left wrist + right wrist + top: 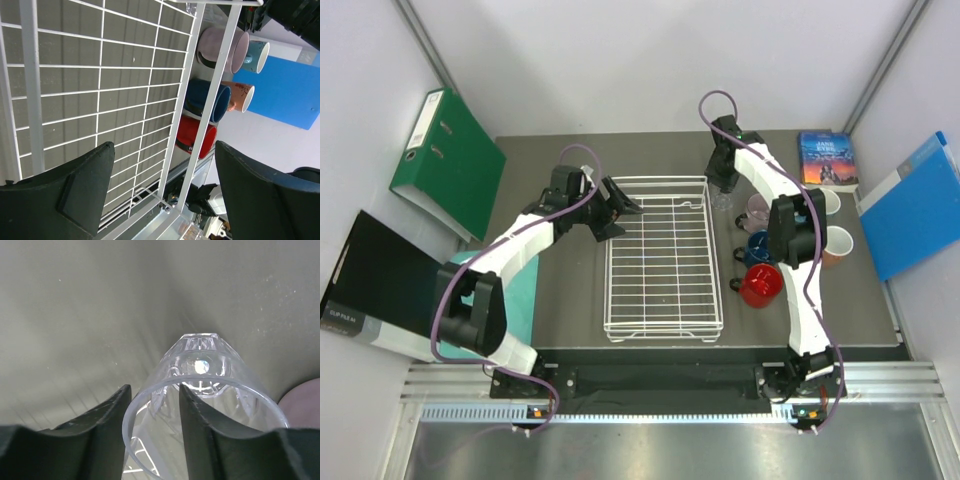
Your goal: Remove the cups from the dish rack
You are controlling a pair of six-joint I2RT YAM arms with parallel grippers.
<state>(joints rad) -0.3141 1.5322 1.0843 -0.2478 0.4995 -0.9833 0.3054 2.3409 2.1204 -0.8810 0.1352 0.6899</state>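
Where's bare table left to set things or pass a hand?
Free: table left of dish rack, strip behind it, near-right corner past red mug. Crowded: cups right of rack, up to the book.

Bright, even light; soft faint shadows.

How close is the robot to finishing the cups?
Nearly done. The dish rack looks empty, and five mugs sit on the table to its right. The right gripper is open around the glass tumbler rim, outside the rack. The left gripper is open, empty. Left: just lifting away.
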